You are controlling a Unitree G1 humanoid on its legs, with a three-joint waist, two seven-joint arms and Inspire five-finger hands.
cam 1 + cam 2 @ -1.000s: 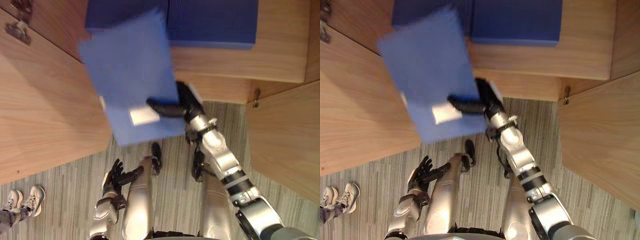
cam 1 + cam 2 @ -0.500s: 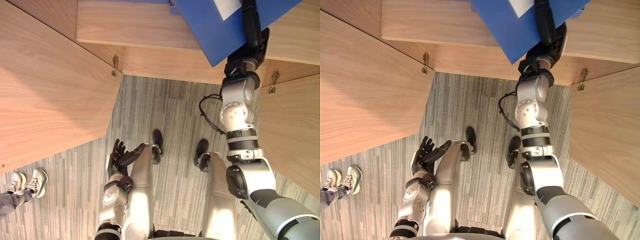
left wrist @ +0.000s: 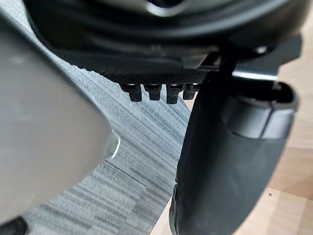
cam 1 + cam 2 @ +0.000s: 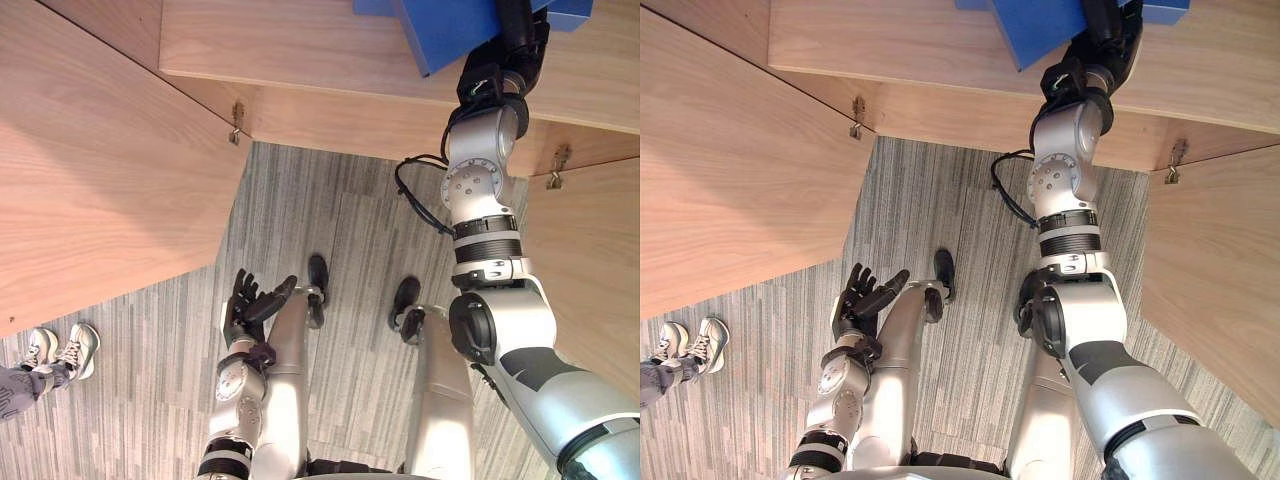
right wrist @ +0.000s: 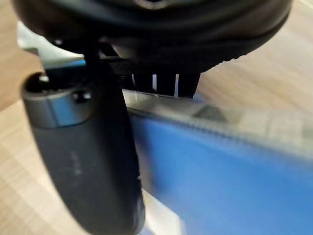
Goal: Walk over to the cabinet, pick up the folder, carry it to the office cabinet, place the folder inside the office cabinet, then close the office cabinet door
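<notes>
The blue folder (image 4: 440, 35) lies tilted on the wooden shelf (image 4: 300, 50) of the office cabinet, at the view's top edge. My right hand (image 4: 515, 45) reaches up onto it. In the right wrist view the thumb (image 5: 83, 147) lies along the blue folder's (image 5: 220, 171) face, and the fingers stand straight behind its pale edge. My left hand (image 4: 245, 305) hangs low by my side over the floor, fingers straight and holding nothing.
The cabinet's two wooden doors stand open: the left door (image 4: 100, 170) and the right door (image 4: 590, 270) flank me. Another blue folder (image 4: 572, 12) lies further back on the shelf. A person's shoes (image 4: 60, 350) stand on the striped floor at lower left.
My right arm has stretched further into the cabinet, carrying the folder deeper over the shelf. The hand's fingers have straightened. The left hand has stayed by my side.
</notes>
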